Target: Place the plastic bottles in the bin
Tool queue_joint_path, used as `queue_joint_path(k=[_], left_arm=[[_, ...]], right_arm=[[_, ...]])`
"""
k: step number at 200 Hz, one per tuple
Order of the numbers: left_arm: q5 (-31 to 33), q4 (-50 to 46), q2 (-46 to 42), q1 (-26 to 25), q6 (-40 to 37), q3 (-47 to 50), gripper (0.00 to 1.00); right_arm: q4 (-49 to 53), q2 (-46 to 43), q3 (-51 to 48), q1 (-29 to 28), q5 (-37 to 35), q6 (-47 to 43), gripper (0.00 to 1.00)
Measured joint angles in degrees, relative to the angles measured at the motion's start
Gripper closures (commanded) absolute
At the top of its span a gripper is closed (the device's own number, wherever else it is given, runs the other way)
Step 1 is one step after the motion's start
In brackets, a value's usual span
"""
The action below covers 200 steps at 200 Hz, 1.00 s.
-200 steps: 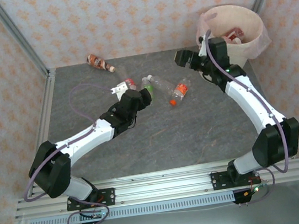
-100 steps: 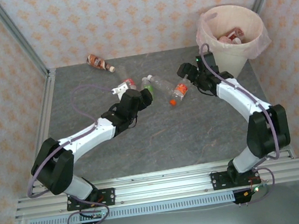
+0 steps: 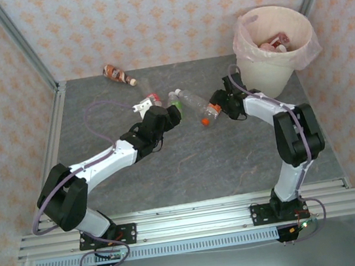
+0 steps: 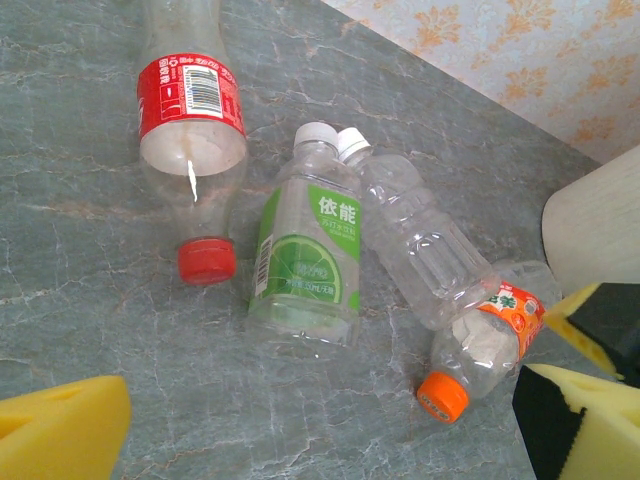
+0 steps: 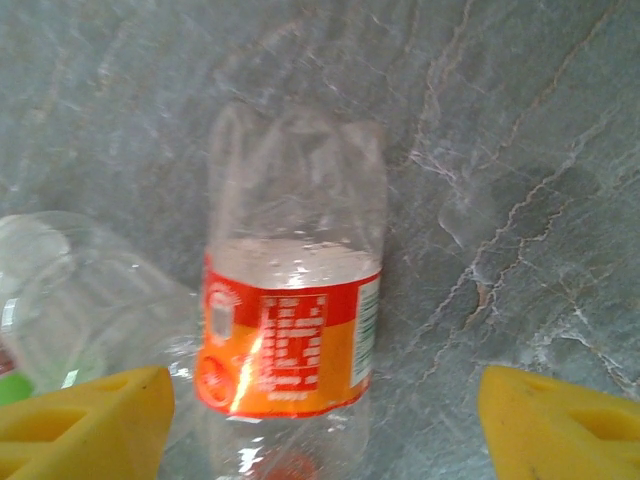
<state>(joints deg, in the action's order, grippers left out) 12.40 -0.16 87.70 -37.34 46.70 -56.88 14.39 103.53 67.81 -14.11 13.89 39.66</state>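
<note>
Right arm has swung down from the rim of the bin (image 3: pixel 268 72) a second ago, and the right gripper (image 3: pixel 218 101) now sits low over the orange-label bottle (image 5: pixel 290 340). Its yellow pads (image 5: pixel 560 425) stand either side of the bottle with a gap showing, so the jaws are apart and not gripping. The left gripper (image 4: pixel 320 440) hasn't budged, spread wide with nothing between its pads. It hangs just near of the red-label bottle (image 4: pixel 190 110), the green-label bottle (image 4: pixel 305 260) and the bare clear bottle (image 4: pixel 410 235) — those three lie where they were, the last two touching. The brown bottle (image 3: pixel 116 73) lies alone at the far left by the wall. The bin stands in the far right corner with bottles inside (image 3: pixel 272 43). The near half of the table (image 3: pixel 202 169) is open grey surface — plenty of room there.
</note>
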Motion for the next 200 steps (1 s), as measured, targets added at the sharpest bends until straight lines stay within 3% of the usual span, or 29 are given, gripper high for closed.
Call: queue_joint_path(k=[136,200], left_arm=[[0.0,0.0,0.0,0.0,0.0,0.0,0.0],[0.0,0.0,0.0,0.0,0.0,0.0,0.0]], right_arm=[[-2.0,10.4,7.3,-0.1,0.4,0.8,0.28],[-4.9,9.9,5.0,0.7,0.7,1.6,0.44]])
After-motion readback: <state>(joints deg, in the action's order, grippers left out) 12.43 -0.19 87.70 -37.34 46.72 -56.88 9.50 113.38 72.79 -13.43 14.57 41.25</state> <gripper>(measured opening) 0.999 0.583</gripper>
